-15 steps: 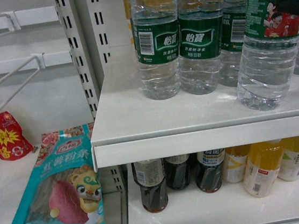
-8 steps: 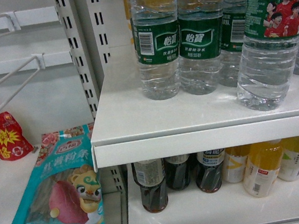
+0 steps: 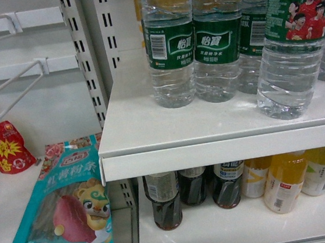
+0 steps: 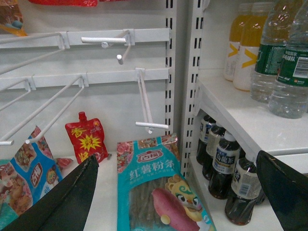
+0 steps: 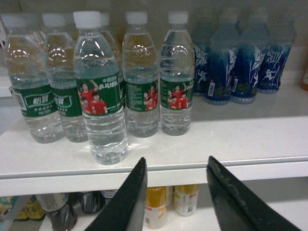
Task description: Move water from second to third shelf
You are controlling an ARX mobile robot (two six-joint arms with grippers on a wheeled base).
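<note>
The water [image 3: 292,48] is a clear ribbed bottle with a green label showing players in red. It stands upright near the front of the white shelf [image 3: 210,130], a little ahead of the row behind it. In the right wrist view the same water [image 5: 101,106] stands to the upper left of my right gripper [image 5: 176,159]. That gripper is open and empty, its tips level with the shelf's front edge [image 5: 216,166] and apart from the bottle. My left gripper [image 4: 176,156] is wide open with nothing in it, low in front of the hook panel. Neither gripper shows in the head view.
More water bottles [image 5: 139,91] and blue-labelled bottles [image 5: 240,62] line the shelf behind. Dark tea bottles [image 3: 166,206] and orange drinks [image 3: 284,187] stand on the shelf below. To the left are wire hooks [image 4: 144,103], a teal noodle packet [image 3: 67,208] and a red pouch [image 3: 4,148].
One second ago a dark part of my right gripper sat at the water's label at the head view's top right. It has since left that view. The bottle stands where it was.
</note>
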